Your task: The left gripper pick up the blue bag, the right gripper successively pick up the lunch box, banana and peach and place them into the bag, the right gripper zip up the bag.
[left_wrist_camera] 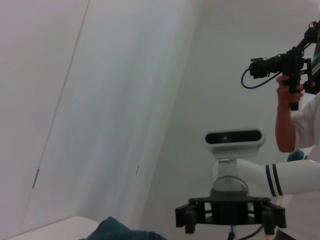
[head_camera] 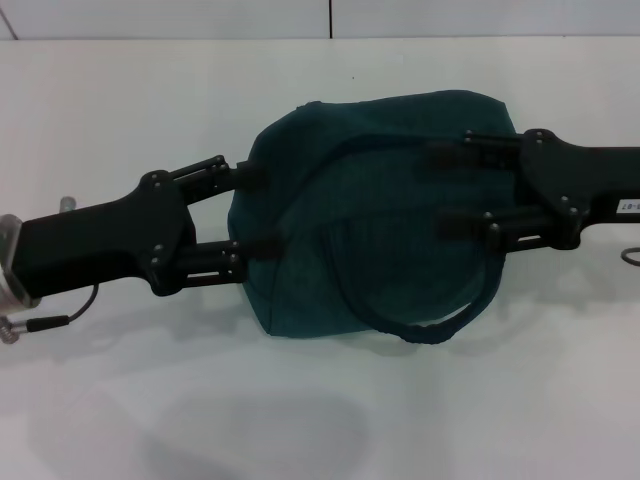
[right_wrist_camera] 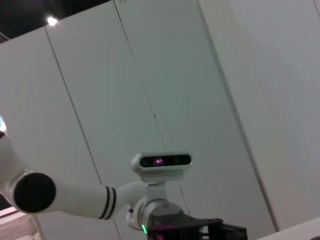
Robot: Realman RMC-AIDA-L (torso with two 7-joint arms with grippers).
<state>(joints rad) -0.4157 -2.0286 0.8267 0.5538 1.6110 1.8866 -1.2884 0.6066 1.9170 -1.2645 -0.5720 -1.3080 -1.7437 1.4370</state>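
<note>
The blue bag [head_camera: 370, 220] lies closed on the white table [head_camera: 120, 110], casting a shadow beside it, with one loop handle drooping at its near side. My left gripper [head_camera: 256, 208] reaches in from the left, and the bag's left end sits between its two spread fingers. My right gripper [head_camera: 445, 188] comes in from the right and lies over the bag's top right, its fingers apart with nothing visibly clamped. A corner of the blue bag [left_wrist_camera: 117, 231] shows in the left wrist view. The lunch box, banana and peach are out of view.
White table surface surrounds the bag on all sides. A white wall [head_camera: 330, 18] runs along the far edge. In the left wrist view a person [left_wrist_camera: 300, 115] stands holding up a camera rig, behind the robot's right wrist camera [left_wrist_camera: 234, 137].
</note>
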